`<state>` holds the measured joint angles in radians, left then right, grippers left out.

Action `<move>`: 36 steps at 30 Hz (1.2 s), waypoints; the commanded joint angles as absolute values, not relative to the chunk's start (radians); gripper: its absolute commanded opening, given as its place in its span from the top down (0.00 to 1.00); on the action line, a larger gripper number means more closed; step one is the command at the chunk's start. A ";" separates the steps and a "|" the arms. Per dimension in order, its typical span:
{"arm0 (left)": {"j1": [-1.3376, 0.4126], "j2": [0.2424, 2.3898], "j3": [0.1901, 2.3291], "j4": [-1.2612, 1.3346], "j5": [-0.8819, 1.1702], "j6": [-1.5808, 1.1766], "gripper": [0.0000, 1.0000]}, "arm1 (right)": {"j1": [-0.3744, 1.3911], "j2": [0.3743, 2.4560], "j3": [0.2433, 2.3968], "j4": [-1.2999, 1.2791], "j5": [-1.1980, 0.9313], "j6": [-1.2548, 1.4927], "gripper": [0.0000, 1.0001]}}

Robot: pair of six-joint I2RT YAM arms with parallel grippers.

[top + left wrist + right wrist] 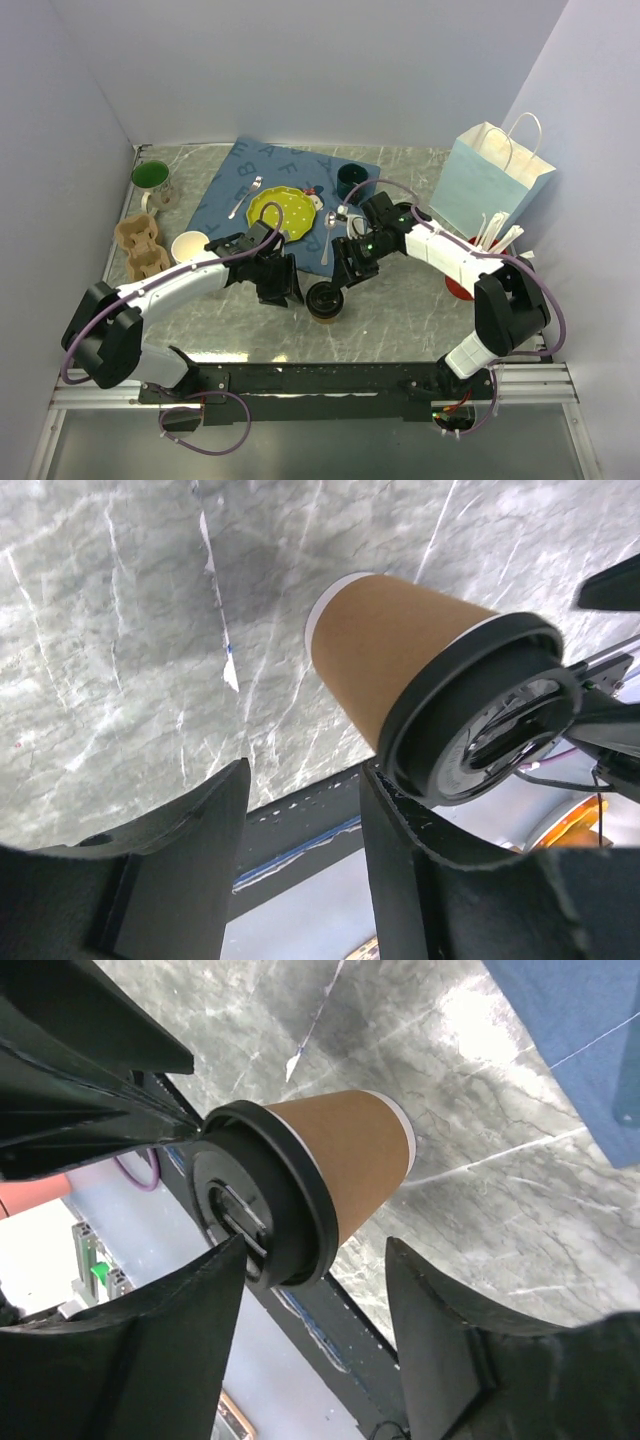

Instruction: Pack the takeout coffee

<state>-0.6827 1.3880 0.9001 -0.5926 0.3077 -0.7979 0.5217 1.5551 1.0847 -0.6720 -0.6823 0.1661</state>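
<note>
Takeout coffee (325, 300): stood upright on the marble table (420, 300) near its front edge, black lid on, between both grippers.
Left gripper (283, 288): just left of the cup, fingers spread, nothing held.
Right gripper (348, 272): just right of the cup, fingers spread, nothing held.
Paper bag (490, 185): upright at far right, well apart.

The takeout coffee (325, 300) is a small brown kraft-paper cup (395, 655) that tapers toward a thin white edge at its base and is capped with a round black plastic lid (262, 1205). It stands upright on the grey marbled tabletop (420, 300), close to the front edge and about midway across. The lid sits level on the mouth, its raised rim overhanging the plain, smooth paper wall around a recessed centre with moulded ridges.
</note>
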 commanded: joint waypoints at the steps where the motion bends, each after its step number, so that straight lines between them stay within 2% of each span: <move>1: -0.686 1.373 0.939 -0.623 0.317 -0.787 0.46 | 0.523 1.545 1.172 -0.726 -0.663 0.146 0.33; 6: -0.686 1.356 0.976 -0.649 0.322 -0.790 0.45 | 0.523 1.534 1.227 -0.796 -0.618 0.185 0.33; 11: -0.664 1.387 1.064 -0.664 0.282 -0.755 0.42 | 0.528 1.470 1.197 -0.853 -0.493 0.426 0.32; 16: -0.624 1.442 1.106 -0.627 0.296 -0.707 0.43 | 0.555 1.330 1.082 -0.746 -0.453 0.661 0.30; 20: -0.621 1.483 1.153 -0.611 0.339 -0.657 0.43 | 0.594 1.293 1.023 -0.667 -0.443 0.733 0.30; 27: -0.623 1.468 1.152 -0.552 0.451 -0.589 0.45 | 0.603 1.287 0.996 -0.664 -0.482 0.644 0.41; 31: -0.635 1.456 1.109 -0.528 0.471 -0.578 0.47 | 0.603 1.273 0.919 -0.628 -0.537 0.653 0.50; 36: -0.661 1.468 1.068 -0.483 0.477 -0.571 0.47 | 0.604 1.252 0.856 -0.574 -0.555 0.660 0.55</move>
<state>-0.6384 1.4921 1.0962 -0.5430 0.4377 -0.6014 0.5999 1.2934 0.8829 -0.6369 -0.5255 0.6579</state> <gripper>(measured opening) 0.535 0.469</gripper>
